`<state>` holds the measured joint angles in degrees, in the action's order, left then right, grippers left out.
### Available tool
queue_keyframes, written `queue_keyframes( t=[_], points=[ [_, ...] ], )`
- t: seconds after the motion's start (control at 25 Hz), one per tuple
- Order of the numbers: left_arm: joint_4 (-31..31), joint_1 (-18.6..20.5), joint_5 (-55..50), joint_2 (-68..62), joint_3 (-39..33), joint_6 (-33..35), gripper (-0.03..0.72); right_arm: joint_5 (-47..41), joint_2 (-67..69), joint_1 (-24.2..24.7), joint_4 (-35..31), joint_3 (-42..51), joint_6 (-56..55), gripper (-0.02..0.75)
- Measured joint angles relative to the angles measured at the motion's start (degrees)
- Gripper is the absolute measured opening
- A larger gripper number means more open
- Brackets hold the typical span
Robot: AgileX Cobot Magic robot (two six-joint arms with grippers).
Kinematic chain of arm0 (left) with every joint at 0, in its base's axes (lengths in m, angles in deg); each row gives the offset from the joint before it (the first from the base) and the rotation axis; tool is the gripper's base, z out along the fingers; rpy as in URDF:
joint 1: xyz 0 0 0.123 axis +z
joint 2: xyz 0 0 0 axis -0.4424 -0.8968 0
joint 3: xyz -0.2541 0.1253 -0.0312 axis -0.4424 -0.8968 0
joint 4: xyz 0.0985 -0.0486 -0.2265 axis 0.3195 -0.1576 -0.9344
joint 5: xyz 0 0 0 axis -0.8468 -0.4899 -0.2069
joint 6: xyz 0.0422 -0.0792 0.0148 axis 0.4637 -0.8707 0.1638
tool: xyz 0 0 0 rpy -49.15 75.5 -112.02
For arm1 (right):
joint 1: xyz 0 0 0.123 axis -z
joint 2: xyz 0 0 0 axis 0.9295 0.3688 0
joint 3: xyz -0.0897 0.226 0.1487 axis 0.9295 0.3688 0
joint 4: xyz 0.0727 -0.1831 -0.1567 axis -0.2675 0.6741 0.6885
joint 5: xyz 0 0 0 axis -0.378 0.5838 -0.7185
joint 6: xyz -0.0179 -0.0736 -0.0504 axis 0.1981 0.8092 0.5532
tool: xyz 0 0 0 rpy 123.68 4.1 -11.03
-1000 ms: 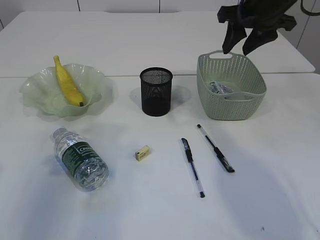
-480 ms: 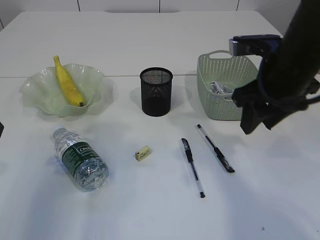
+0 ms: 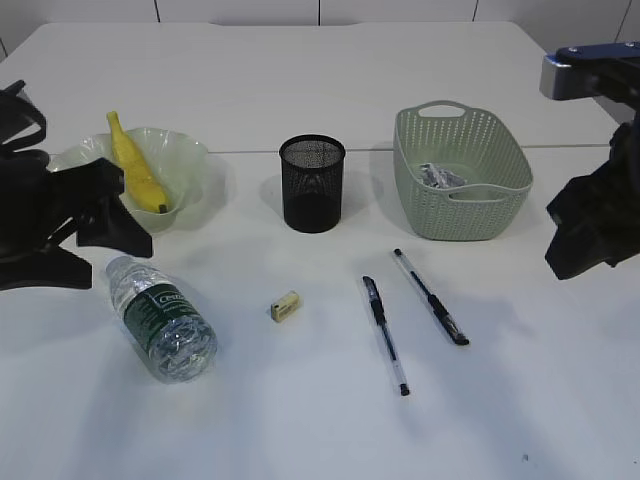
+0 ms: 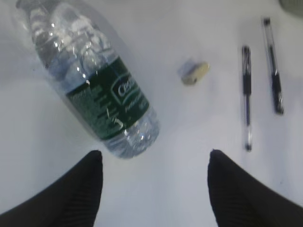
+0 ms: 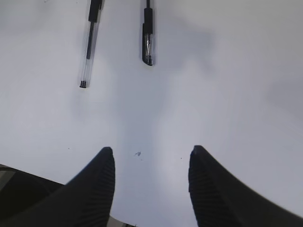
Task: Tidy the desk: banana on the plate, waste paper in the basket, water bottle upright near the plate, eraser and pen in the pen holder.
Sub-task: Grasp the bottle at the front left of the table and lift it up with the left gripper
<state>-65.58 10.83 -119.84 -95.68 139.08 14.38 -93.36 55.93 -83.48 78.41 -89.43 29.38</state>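
Water bottle (image 4: 93, 80) lying on its side on the table (image 3: 300, 420), near left, below the open, empty left end effector (image 4: 154, 189); righting step judged in hand, a grasp being required next.

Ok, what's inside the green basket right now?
Inside the basket lies the waste paper, a crumpled ball against the left wall. The near wall hides the front part of the floor, so anything lying low there cannot be seen.

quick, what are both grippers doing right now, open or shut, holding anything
Left gripper: open, holding nothing, above the lying water bottle.
Right gripper: open, holding nothing, above bare desk near the pens.
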Motion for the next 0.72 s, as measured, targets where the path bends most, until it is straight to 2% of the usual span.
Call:
queue_keyframes(
  t=[0.16, 0.32, 0.48, 0.72],
  points=[
    [-1.41, 0.00, 7.60, -3.02, 0.00, -7.92, 0.496, 0.00, -0.69, 0.00, 0.07, 0.00, 0.00, 0.375],
    [-1.77, 0.00, 9.51, -7.70, 0.00, -14.41, 0.519, -0.10, -0.69, 0.00, 0.07, 0.00, 0.00, 0.375],
    [-1.89, 0.00, 10.52, -11.74, 0.00, -15.61, 0.585, -0.21, -0.69, 0.00, 0.07, 0.00, 0.00, 0.375],
    [-1.89, 0.00, 15.78, -12.59, 0.00, -17.93, 0.599, -0.31, -0.69, 0.00, 0.07, 0.00, 0.00, 0.375]
  ],
)
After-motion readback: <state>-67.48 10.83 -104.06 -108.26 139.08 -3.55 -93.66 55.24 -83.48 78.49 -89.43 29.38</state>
